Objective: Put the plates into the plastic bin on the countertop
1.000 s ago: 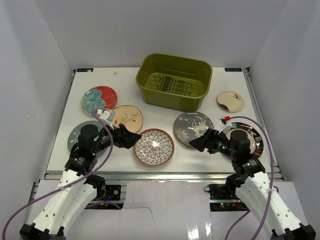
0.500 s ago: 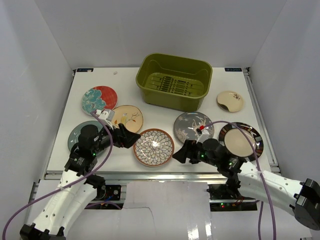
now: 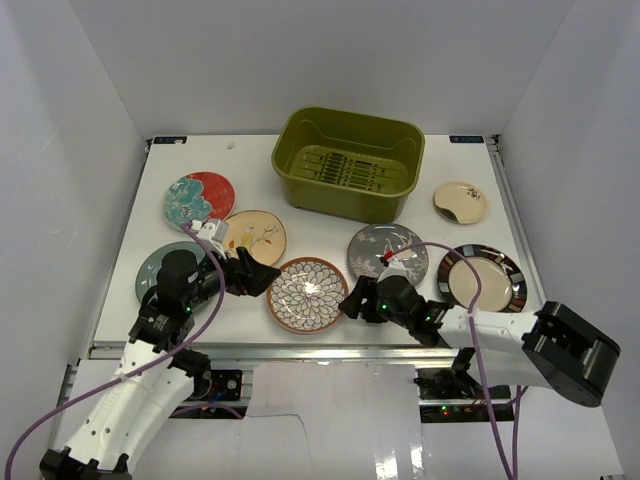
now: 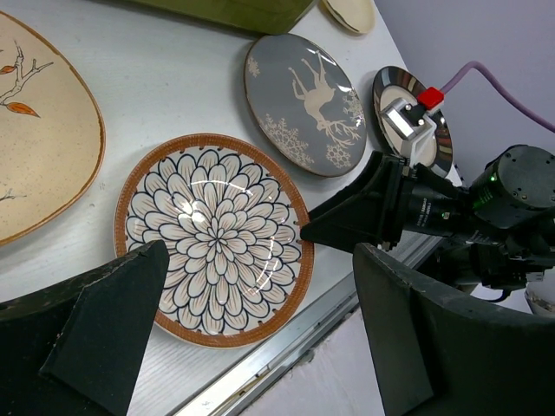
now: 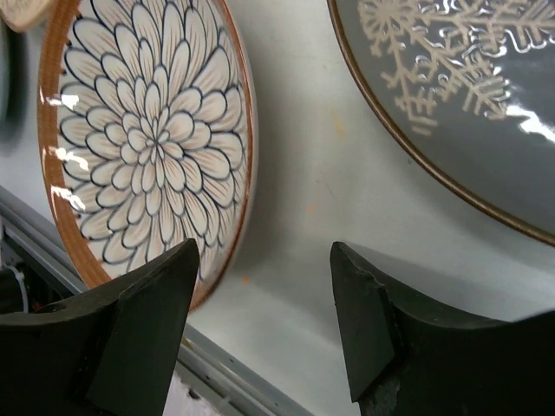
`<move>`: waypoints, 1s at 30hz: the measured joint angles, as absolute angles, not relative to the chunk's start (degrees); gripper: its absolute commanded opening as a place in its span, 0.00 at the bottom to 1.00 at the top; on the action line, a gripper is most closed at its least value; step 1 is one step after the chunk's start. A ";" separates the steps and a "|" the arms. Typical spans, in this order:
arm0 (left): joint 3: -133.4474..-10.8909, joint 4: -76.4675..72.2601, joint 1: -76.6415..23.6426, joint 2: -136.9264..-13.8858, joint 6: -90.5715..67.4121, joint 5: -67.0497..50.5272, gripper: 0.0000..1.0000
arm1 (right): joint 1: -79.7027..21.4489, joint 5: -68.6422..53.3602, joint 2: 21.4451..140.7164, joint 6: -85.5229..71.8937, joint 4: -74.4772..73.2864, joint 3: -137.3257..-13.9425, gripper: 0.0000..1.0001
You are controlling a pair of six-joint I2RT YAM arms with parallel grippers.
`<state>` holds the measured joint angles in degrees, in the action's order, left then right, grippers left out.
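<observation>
The white petal-patterned plate (image 3: 307, 293) lies near the front edge of the countertop (image 3: 330, 230). My left gripper (image 3: 262, 275) is open and empty at its left rim. My right gripper (image 3: 352, 303) is open and empty, low at its right rim, between it and the grey deer plate (image 3: 385, 252). In the left wrist view, the left gripper (image 4: 260, 329) frames the petal plate (image 4: 212, 238). In the right wrist view, the right gripper (image 5: 264, 321) hangs over bare counter beside the petal plate (image 5: 143, 139). The olive-green bin (image 3: 348, 165) stands empty at the back.
Also on the counter are the red-and-teal floral plate (image 3: 198, 199), the tan plate (image 3: 255, 236), the blue-grey plate (image 3: 160, 275) partly under my left arm, the dark-rimmed beige plate (image 3: 480, 278) and the small cream plate (image 3: 460, 201). The metal front rail (image 3: 320, 347) runs just below both grippers.
My right arm has swung left from beside the dark-rimmed plate to the right rim of the petal plate. The left arm has not moved.
</observation>
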<state>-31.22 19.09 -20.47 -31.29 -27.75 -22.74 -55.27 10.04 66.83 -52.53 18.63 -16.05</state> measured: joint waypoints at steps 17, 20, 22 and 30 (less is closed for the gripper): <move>-31.22 19.31 -20.25 -31.29 -28.01 -21.56 0.98 | -55.51 14.28 68.36 -53.34 19.07 -20.12 0.08; -31.22 19.35 -19.33 -31.18 -28.05 -21.43 0.98 | -55.53 16.45 56.62 -48.12 7.92 -21.08 0.08; -31.22 19.42 -18.35 -31.00 -28.10 -21.21 0.98 | -55.22 18.35 50.78 -44.31 1.80 -23.99 0.08; -31.22 19.53 -17.32 -30.65 -28.29 -20.60 0.98 | -37.23 13.80 53.89 -34.09 -5.80 -50.11 0.08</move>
